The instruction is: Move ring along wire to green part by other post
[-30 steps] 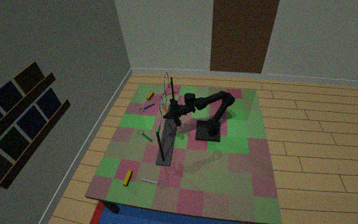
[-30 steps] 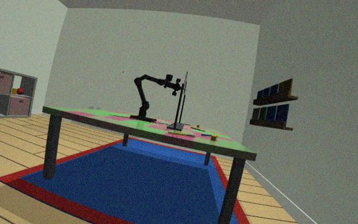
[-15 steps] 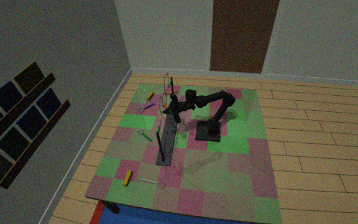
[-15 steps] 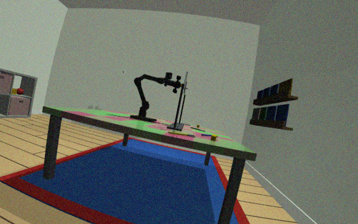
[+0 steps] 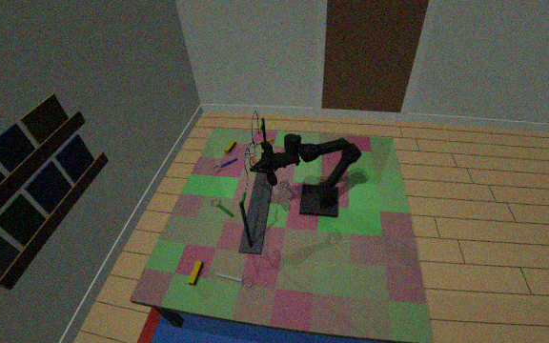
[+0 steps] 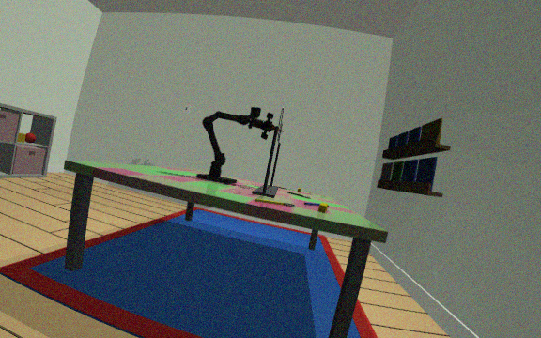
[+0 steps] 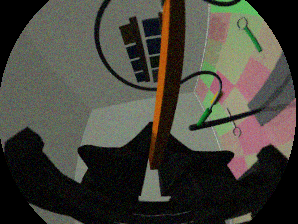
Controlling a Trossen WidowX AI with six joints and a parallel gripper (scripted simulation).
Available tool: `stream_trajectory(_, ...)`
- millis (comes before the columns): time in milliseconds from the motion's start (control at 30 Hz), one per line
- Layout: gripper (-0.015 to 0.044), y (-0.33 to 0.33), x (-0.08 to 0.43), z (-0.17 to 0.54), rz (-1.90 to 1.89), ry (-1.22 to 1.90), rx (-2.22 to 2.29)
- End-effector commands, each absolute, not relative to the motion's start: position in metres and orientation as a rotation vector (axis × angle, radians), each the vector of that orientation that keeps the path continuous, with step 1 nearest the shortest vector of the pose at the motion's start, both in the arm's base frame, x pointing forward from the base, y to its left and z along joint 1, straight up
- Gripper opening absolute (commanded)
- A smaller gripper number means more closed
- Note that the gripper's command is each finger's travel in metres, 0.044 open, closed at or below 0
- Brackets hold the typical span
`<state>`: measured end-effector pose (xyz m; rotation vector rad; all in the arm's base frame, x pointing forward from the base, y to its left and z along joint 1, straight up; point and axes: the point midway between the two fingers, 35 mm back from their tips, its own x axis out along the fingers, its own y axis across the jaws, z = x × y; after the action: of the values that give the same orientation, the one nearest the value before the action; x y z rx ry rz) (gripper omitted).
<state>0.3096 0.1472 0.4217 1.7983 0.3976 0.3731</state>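
Observation:
My gripper [image 5: 256, 167] [image 6: 276, 128] [image 7: 153, 124] is shut on the orange handle [image 5: 254, 160] [image 7: 165, 80], high above the base plate [image 5: 256, 210] and between the two posts. In the wrist view the handle runs upward from the fingers. Its ring end is cut off at the top, and in the top and exterior views the ring is too thin to place surely on the wire. The dark wire [image 7: 97, 40] curves behind the handle. One green part [image 5: 243, 197] [image 7: 204, 117] is by the near post [image 5: 246, 224] [image 7: 225, 119]. The other green part [image 5: 261, 125] is by the far post [image 5: 264, 135].
On the patchwork table lie a blue-handled ring [image 5: 228, 164], a green-handled ring [image 5: 225, 210] [image 7: 253, 39], a white-handled ring [image 5: 232, 277] and yellow blocks [image 5: 230, 147] [image 5: 195, 272]. A yellow stick [image 6: 270, 201] lies by the far post.

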Motion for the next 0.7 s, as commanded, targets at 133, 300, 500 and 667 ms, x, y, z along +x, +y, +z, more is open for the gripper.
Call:
stream_trajectory(133, -0.015, 0.149, 0.31, 0.416, 0.336, 0.419, 1.666)
stream_trajectory(300, -0.015, 0.15, 0.31, 0.41, 0.306, 0.43, 1.575)
stream_trajectory(500, -0.015, 0.15, 0.31, 0.402, 0.269, 0.443, 1.46)
stream_trajectory(667, -0.015, 0.15, 0.31, 0.395, 0.238, 0.453, 1.363)
